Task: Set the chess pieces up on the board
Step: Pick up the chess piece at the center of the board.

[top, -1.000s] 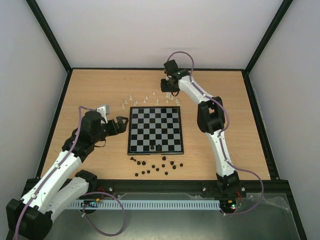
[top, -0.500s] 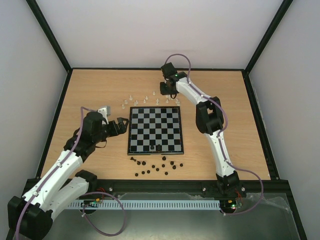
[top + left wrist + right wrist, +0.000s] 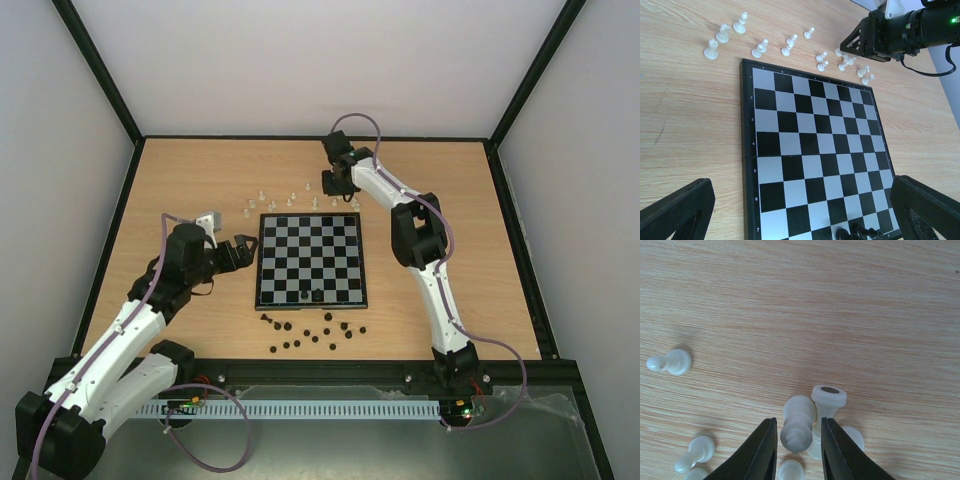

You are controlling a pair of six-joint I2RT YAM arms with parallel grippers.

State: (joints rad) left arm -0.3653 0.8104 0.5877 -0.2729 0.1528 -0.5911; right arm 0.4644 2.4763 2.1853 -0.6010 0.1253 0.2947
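Two sets of chess pieces, mostly off the board [image 3: 310, 260], which lies flat at the middle of the counter [image 3: 200, 180]. White pieces [image 3: 300, 198]: loose row on the counter just beyond the board's far edge, none yet on a square. Dark pieces [image 3: 315, 335]: scattered on the counter just off the near edge, with a few [image 3: 857, 232] standing on the nearest rank. Right claw [image 3: 799, 421]: low over the white cluster, jaws narrowly parted to either side of one white piece [image 3: 796, 432], with another piece [image 3: 829, 392] touching or nearly touching beside it; whether the jaws press on the piece, cannot tell. Left claw [image 3: 241, 249]: released, empty, hanging beside the board's left edge. Step in hand, by judgement: picking the first white piece. Next move calls for a firm pinch on that piece alone, a straight lift clear of its neighbours, then a carry to the far rank.
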